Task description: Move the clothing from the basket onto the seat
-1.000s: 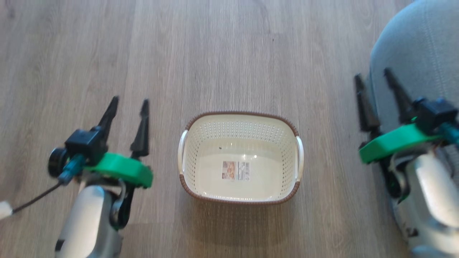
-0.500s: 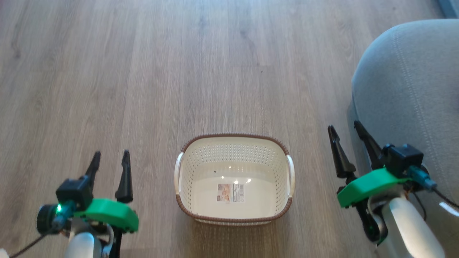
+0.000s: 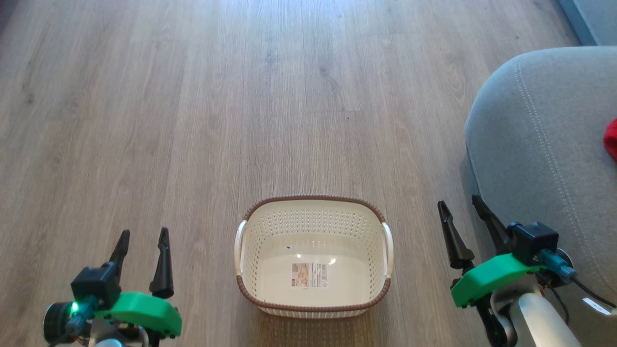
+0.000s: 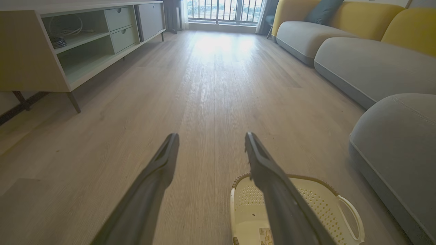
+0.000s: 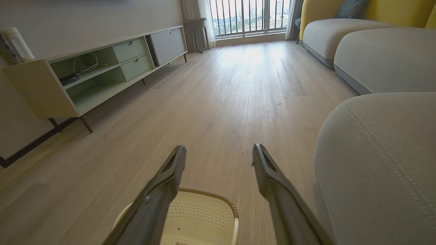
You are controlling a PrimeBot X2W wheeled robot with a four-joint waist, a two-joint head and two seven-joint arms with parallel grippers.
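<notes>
The cream basket (image 3: pixel 313 207) with a brown rim stands on the wood floor, holding nothing but a label sticker; it also shows low in the left wrist view as the basket (image 4: pixel 323 204) and in the right wrist view as the basket (image 5: pixel 204 211). A sliver of red clothing (image 3: pixel 611 139) lies on the grey seat (image 3: pixel 540 144) at the right edge. My left gripper (image 3: pixel 143 234) hangs open, left of the basket. My right gripper (image 3: pixel 458 200) hangs open between the basket and the seat. The same open grippers appear as left gripper (image 4: pixel 209 136) and right gripper (image 5: pixel 218 148).
A long low TV cabinet (image 4: pixel 51 51) on thin legs runs along the left wall. More grey sofa cushions (image 4: pixel 368 64) with yellow backs line the right side. A balcony window (image 5: pixel 252 17) is at the far end, with wood floor (image 3: pixel 241 96) in between.
The head camera has tilted up, so basket and grippers sit lower in the view and more of the seat with the red clothing shows. Both grippers stay open.
</notes>
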